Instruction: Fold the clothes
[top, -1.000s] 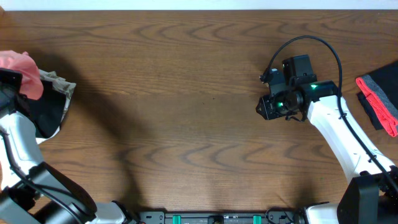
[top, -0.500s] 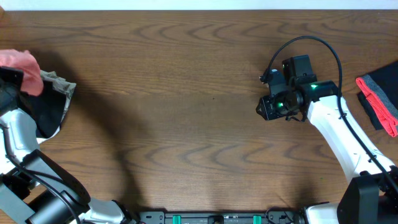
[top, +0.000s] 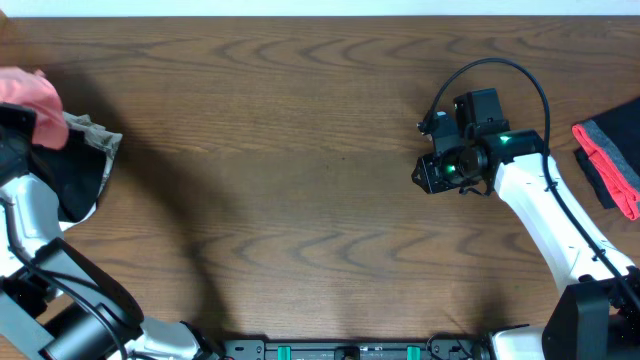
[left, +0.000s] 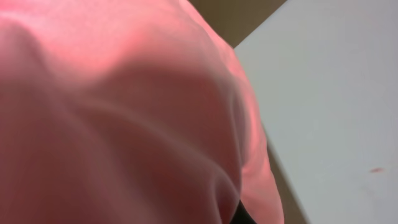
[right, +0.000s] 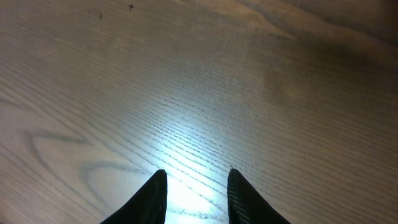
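Only overhead shows T-shirt (top: 32, 98) bunched far left; wrist sees fabric.

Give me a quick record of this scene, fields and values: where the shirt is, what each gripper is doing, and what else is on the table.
shirt: pink, bunched at the far left edge of the table, not yet folded
left gripper: shut on shirt
right gripper: open, empty, over bare table
other items: dark pile at left beside shirt; red and grey clothes at right edge
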